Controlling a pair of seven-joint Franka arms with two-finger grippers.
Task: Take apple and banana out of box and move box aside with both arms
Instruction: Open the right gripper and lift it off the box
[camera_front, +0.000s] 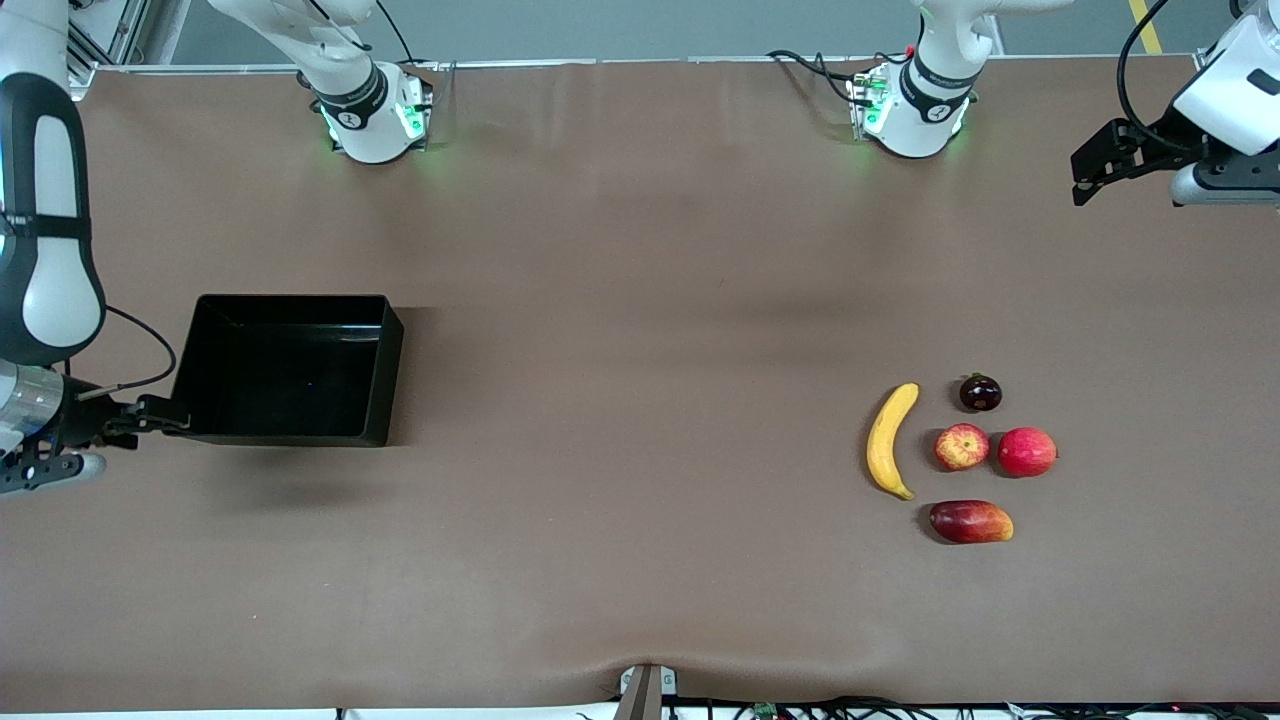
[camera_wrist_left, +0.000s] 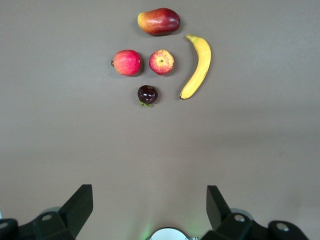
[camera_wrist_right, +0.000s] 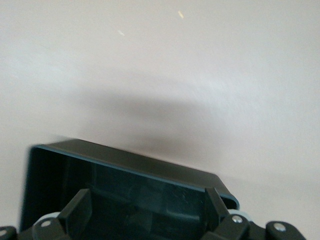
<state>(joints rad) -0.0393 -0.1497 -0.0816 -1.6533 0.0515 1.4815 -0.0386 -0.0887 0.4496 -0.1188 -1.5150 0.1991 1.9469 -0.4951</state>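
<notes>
The black box (camera_front: 290, 368) is at the right arm's end of the table. My right gripper (camera_front: 163, 414) is well above the table near the box's end wall, open, with the fingers (camera_wrist_right: 77, 210) not yet astride the rim of the box (camera_wrist_right: 125, 167). Toward the left arm's end lie the yellow banana (camera_front: 892, 440) and the mottled apple (camera_front: 962, 446), side by side. My left gripper (camera_front: 1092, 176) hangs open and empty over bare table at the left arm's end. Its wrist view shows the left gripper (camera_wrist_left: 148, 200) well short of the banana (camera_wrist_left: 197, 65) and apple (camera_wrist_left: 161, 62).
Around the apple lie a uniformly red round fruit (camera_front: 1027, 452), a dark red and orange mango (camera_front: 971, 522) nearer the front camera, and a small dark purple fruit (camera_front: 980, 393) farther from it. Brown table stretches between the box and the fruits.
</notes>
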